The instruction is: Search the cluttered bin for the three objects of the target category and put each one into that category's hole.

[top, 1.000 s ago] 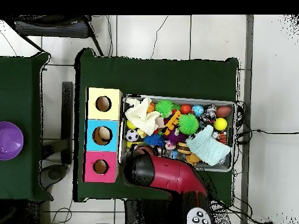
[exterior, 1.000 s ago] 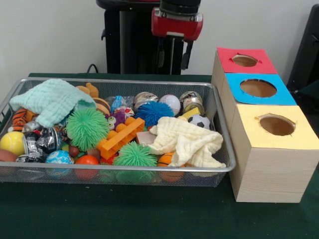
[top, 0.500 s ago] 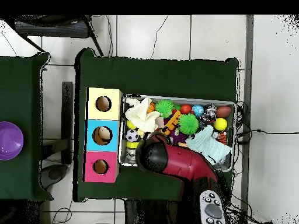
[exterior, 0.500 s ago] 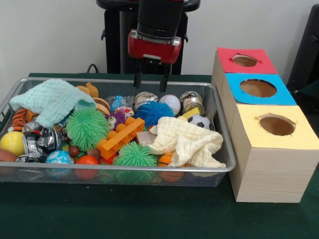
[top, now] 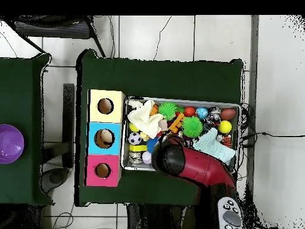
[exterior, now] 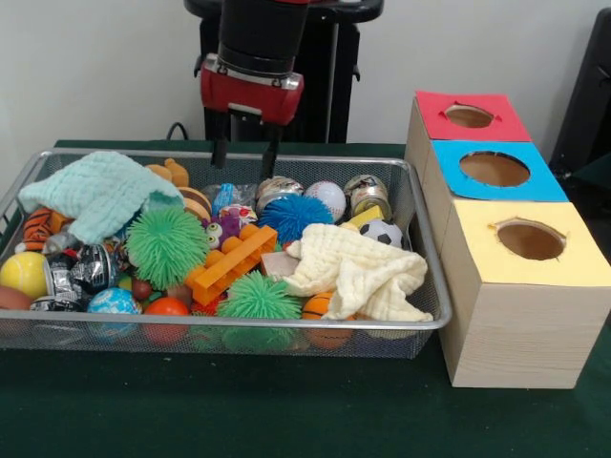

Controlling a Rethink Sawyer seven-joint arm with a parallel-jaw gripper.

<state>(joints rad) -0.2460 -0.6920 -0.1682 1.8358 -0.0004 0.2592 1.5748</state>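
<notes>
The bin (exterior: 239, 322) is a wide silver wire-mesh tray full of toys; it also shows in the overhead view (top: 239, 128). In it lie a mint cloth (exterior: 100, 191), a cream cloth (exterior: 358, 272), two green spiky balls (exterior: 167, 243), a blue spiky ball (exterior: 293, 215), an orange brick (exterior: 229, 262), a soccer ball (exterior: 382, 232), a white ball (exterior: 327, 197) and a yellow ball (exterior: 21, 272). My gripper (exterior: 245, 157) hangs open and empty above the bin's far rim, near its middle. In the overhead view the red arm (top: 179, 161) hides the gripper.
Three wooden boxes with round holes stand right of the bin: red lid (exterior: 434, 110), blue lid (exterior: 449, 167), yellow lid (exterior: 477, 248). In the overhead view they stand left of the bin, and a purple bowl (top: 9, 143) sits on a separate table.
In the front view the gripper has moved left and come down toward the bin's far rim. It stays open and empty. The toys have not moved.
</notes>
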